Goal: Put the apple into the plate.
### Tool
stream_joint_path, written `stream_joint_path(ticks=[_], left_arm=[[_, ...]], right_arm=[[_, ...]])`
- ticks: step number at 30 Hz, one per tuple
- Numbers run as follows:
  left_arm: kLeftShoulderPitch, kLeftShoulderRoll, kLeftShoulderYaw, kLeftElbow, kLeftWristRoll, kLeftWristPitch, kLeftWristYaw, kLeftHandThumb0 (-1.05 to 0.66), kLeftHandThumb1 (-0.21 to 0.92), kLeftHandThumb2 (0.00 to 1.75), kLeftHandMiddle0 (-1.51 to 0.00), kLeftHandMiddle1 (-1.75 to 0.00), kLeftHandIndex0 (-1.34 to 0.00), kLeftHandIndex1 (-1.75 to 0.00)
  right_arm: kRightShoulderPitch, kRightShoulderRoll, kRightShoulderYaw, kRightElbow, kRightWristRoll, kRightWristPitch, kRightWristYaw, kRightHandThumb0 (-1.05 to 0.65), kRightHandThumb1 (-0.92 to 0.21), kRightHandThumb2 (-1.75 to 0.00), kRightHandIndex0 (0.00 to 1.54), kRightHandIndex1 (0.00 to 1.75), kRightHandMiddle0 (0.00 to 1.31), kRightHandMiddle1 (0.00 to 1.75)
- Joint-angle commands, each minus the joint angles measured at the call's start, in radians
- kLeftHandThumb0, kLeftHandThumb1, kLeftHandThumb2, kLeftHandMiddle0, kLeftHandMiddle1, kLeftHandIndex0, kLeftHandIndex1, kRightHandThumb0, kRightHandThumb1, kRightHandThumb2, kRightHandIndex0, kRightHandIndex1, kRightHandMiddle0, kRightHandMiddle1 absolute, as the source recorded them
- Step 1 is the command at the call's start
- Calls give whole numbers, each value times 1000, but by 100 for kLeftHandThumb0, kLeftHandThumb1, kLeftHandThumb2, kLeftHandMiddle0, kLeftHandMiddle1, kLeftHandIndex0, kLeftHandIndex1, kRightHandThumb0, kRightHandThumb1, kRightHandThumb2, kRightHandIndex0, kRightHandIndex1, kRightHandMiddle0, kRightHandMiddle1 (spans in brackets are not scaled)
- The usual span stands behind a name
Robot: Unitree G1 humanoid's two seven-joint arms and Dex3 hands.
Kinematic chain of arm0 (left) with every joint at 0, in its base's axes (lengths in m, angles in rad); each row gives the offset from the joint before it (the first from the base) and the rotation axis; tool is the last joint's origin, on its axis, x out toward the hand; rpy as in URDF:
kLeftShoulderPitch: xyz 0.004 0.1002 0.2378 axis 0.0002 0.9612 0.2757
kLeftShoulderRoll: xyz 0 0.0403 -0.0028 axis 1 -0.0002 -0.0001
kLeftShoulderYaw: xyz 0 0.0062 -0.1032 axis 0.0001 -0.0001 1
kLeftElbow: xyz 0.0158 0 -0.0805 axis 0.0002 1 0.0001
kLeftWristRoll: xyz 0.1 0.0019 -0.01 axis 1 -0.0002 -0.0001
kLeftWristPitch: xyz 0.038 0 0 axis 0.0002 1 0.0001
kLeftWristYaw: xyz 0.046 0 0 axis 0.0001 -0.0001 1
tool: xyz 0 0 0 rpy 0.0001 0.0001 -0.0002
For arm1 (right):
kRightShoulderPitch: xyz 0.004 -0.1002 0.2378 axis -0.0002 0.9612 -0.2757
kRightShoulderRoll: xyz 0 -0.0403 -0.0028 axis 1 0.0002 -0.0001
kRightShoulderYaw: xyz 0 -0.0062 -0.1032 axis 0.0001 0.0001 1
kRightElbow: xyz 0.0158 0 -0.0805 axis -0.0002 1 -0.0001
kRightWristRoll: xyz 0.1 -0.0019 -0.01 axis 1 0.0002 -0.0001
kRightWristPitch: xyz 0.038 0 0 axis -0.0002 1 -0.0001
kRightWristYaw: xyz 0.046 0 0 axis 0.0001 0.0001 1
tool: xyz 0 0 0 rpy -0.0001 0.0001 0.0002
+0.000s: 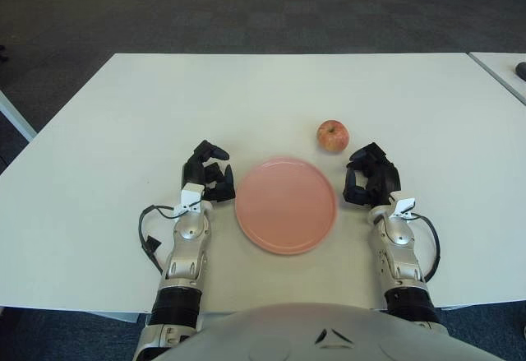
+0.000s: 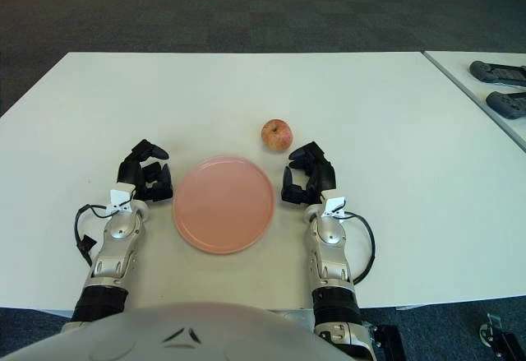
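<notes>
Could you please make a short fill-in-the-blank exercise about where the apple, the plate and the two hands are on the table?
1. The apple lies on the white table, not on the pink ____.
2. The hand closest to the apple is the ____ hand.
3. The plate holds ____.
4. The left hand shows on the plate's ____ side, holding nothing.

Missing words: plate; right; nothing; left
</notes>
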Motion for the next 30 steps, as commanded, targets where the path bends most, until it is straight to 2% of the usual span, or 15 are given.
stream_joint_path(ticks=[1, 30], left_arm=[[-14, 0, 3, 11, -6, 0, 1, -53, 18, 148, -121, -175, -72, -175], [-15, 6, -2, 11, 15, 1, 9, -53, 17, 150, -122, -175, -73, -175]], right_arm=[[7, -6, -5, 18, 12, 10, 4, -2, -16, -148, 77, 175, 54, 163], [9, -5, -8, 10, 9, 29, -1, -2, -16, -147, 76, 175, 53, 163]])
